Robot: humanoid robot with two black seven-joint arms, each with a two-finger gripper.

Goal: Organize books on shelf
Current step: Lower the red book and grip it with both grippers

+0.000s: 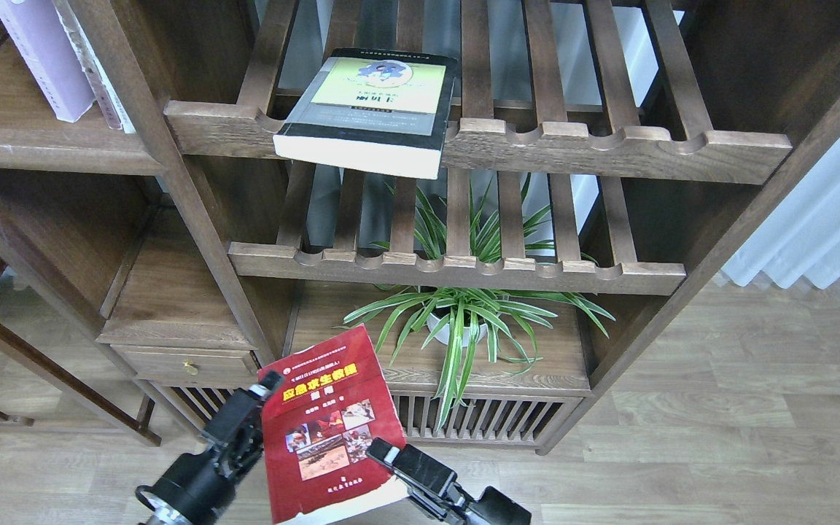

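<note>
At six o'clock in the head view, low before the bookcase, the right hand (383,456) pinches the lower right corner of the red book (329,430), which tilts with its cover facing up and its top toward twelve o'clock. Just at nine o'clock of that book, the left hand (263,386) sits against the book's left edge near its top corner; whether its fingers are spread or pressed together I cannot tell.

Up at twelve o'clock, the black-edged book (369,109) with a yellow-green and grey cover lies flat on the upper slatted rack (609,146), its page edge hanging over the scalloped front rail. Far at ten o'clock, the lavender book (44,55) leans on the solid-floored shelf (19,109), with a thin whitish book (95,69) just beside it at three o'clock. A spider plant (464,321) in a white pot stands on the lower board, at one o'clock from the red book.
</note>
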